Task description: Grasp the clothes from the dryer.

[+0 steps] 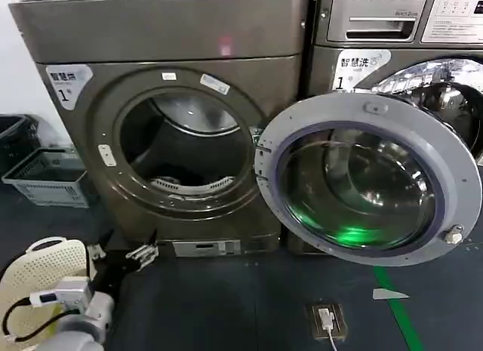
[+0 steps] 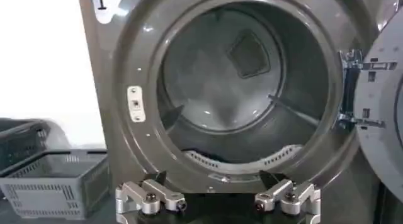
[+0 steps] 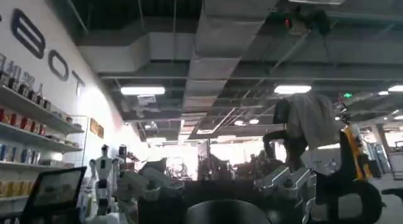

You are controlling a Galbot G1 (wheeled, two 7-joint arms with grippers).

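Nearest in head view: left arm low at the left edge, beside a white perforated basket [image 1: 45,269]. The left gripper [image 1: 142,254] sits low over the dark floor [image 1: 249,306], just in front of the dryer's base, L of centre. In the left wrist view both fingers [image 2: 151,197] show with a wide gap between them, so the jaws are apart w/ nothing held, pointing at the round opening.

The right gripper [image 3: 211,189] points up at the ceiling lights [image 3: 143,90] and ducts. Its jaws also look apart and hold nothing, though that view is dim.

Floor: a socket plate w/ white cable [image 1: 326,319], and a green tape line [image 1: 398,309] to the R of it.

The dryer [image 1: 166,34] stands straight ahead, bronze-brown, w/ a white "1" sticker [image 1: 66,83] top L. Its porthole [image 1: 185,143] is uncovered. The door [image 1: 362,177] is swung fully out to the R, w/ a green glint in its glass. The silver drum [image 2: 214,74] is lit inside, w/ a perforated strip [image 2: 242,162] along its front lip.

Clothes: can't tell where they are, as the bottom of the drum is dark and partly hidden by the rim.

L of the dryer, a grey basket [image 1: 47,177] on the floor. Behind the door, R, a greyer LG machine [image 1: 377,19].
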